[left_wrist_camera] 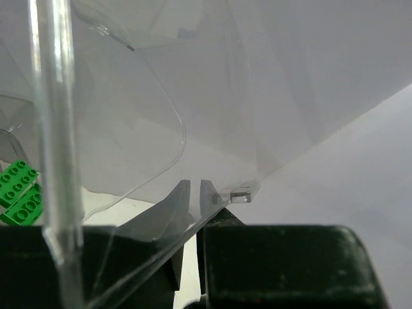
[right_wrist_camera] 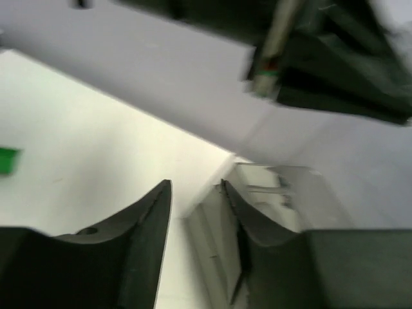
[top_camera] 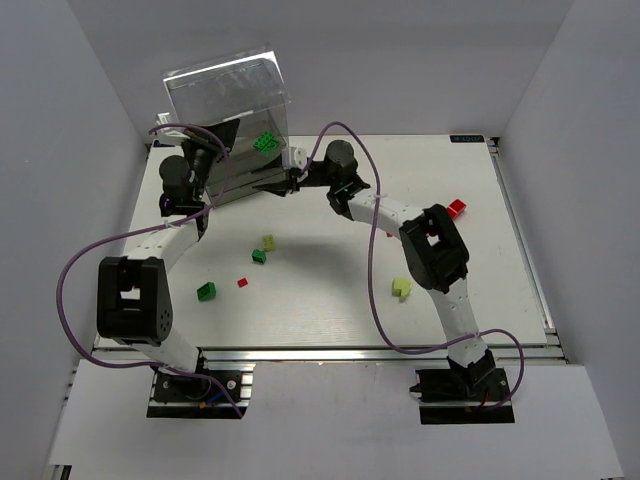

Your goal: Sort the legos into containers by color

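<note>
The clear cabinet [top_camera: 228,95] stands at the back left, tilted, with bright green legos [top_camera: 266,142] inside; they also show in the left wrist view [left_wrist_camera: 20,193]. My left gripper [top_camera: 205,158] is at the cabinet's front left; its jaws [left_wrist_camera: 195,188] stand a sliver apart, closed on clear plastic. My right gripper [top_camera: 291,180] is open at the cabinet's lower right corner, a pale drawer edge [right_wrist_camera: 270,193] by its right finger [right_wrist_camera: 248,215]. Loose on the table are yellow-green [top_camera: 268,241], dark green [top_camera: 259,256], green [top_camera: 206,291], small red [top_camera: 242,282], yellow-green [top_camera: 401,288] and red [top_camera: 457,208] legos.
Purple cables [top_camera: 75,265] loop from both arms over the table. White walls close in the left, back and right sides. A metal rail [top_camera: 520,230] runs along the table's right edge. A blurred green lego [right_wrist_camera: 8,159] shows at the left of the right wrist view.
</note>
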`<state>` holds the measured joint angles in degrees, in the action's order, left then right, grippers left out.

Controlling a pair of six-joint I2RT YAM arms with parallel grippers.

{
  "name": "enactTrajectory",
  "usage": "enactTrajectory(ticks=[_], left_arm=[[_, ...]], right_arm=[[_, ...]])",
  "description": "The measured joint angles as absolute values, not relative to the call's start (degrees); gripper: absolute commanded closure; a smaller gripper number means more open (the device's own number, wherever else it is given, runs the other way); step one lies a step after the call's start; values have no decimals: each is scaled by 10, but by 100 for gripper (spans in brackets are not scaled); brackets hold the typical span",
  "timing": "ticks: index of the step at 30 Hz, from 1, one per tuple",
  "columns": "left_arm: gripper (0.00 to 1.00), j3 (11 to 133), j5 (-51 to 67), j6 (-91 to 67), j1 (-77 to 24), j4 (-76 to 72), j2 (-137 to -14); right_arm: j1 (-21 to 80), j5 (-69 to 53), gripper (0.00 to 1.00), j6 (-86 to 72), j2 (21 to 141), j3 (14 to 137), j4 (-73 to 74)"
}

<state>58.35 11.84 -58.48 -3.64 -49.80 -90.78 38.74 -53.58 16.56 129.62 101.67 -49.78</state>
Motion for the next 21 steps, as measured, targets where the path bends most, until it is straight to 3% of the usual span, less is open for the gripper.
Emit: enactTrajectory(ticks=[4, 6, 12, 21], left_arm=[[77, 583, 119, -585, -34, -495, -902], [77, 583, 120, -585, -33, -495, -897], [77, 575, 121, -585, -32, -497, -879], [77, 564, 125, -585, -32, -498, -874]], right_arm=[[387, -596, 39, 207, 1290, 1005, -404], [389, -595, 32, 282, 1294, 1026, -273], [402, -530, 20, 498, 1298, 1056, 23], [449, -465, 23, 606, 1298, 1045, 184]])
